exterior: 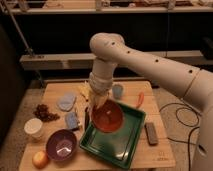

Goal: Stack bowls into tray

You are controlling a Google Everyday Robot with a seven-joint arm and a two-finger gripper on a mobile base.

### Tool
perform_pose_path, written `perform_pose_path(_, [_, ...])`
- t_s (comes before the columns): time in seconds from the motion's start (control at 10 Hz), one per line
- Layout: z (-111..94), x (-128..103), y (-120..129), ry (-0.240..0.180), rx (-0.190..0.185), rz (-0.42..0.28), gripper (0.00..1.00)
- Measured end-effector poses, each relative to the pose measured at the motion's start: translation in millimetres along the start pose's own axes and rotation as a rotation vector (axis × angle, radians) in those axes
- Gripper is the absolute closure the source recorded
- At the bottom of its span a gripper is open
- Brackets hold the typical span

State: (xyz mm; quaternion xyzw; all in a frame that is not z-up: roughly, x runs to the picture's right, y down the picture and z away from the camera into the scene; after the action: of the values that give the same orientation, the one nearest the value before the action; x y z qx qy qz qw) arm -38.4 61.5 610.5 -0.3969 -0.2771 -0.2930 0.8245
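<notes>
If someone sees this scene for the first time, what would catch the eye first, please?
The big white arm reaches in from the right, and its gripper is shut on the left rim of the orange-red bowl, held tilted over the dark-green tray. The purple bowl sits on the table left of the tray, outside it.
</notes>
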Motion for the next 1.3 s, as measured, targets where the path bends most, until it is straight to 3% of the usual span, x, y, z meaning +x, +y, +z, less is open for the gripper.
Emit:
perform_pose_path(0.4, [0.7, -0.4, -1.9, -0.006, -0.002, -0.005, 1.00])
perform_pose_path(0.7, [6.9, -17.1, -25.2, -0.029, -0.010, -0.031, 1.00])
perform_pose_path(1.3, [24.0, -52.6, -73.6, -0.066, -0.033, -0.008, 1.00])
